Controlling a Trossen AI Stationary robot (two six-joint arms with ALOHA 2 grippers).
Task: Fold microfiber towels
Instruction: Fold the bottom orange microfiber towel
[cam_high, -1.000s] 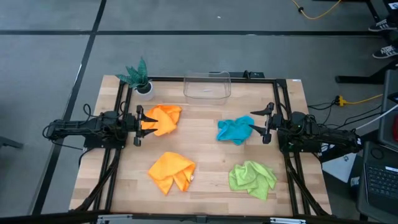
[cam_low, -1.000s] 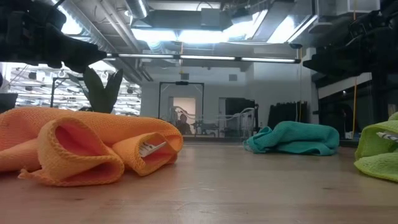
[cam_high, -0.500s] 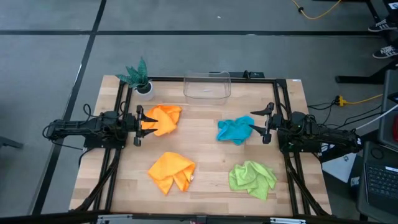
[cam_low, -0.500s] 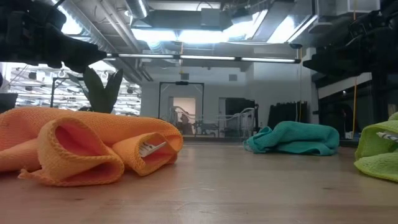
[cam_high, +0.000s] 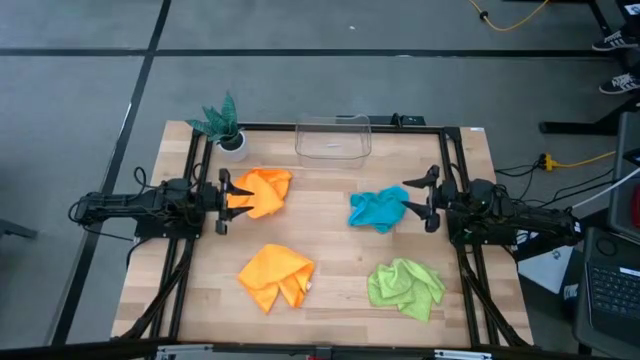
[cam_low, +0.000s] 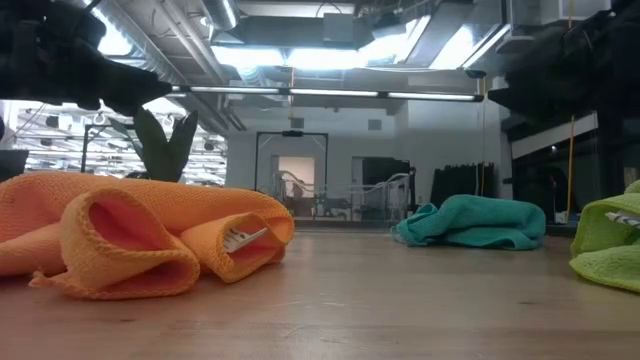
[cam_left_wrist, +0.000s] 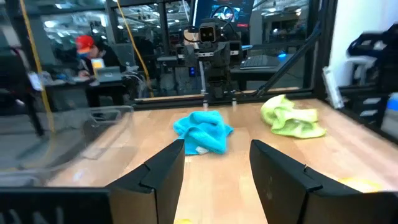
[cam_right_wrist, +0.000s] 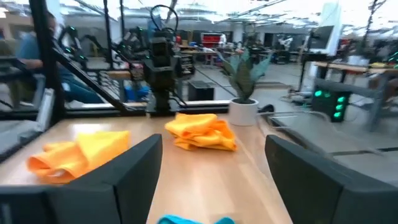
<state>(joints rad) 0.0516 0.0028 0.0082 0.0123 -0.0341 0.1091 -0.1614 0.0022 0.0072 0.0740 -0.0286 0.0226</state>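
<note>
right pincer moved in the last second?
No. The right pincer sits open over the teal towel, same spot against the table frame.

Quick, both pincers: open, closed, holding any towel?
Left pincer: open, empty, beside an orange towel.
Right pincer: open, empty, beside the teal towel.

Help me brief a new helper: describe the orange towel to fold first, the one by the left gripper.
On the wooden table, find the potted plant at a far corner. Just in front of it, by the open left gripper, lies a crumpled orange towel. The other orange towel lies nearer the front edge, away from both grippers.
</note>
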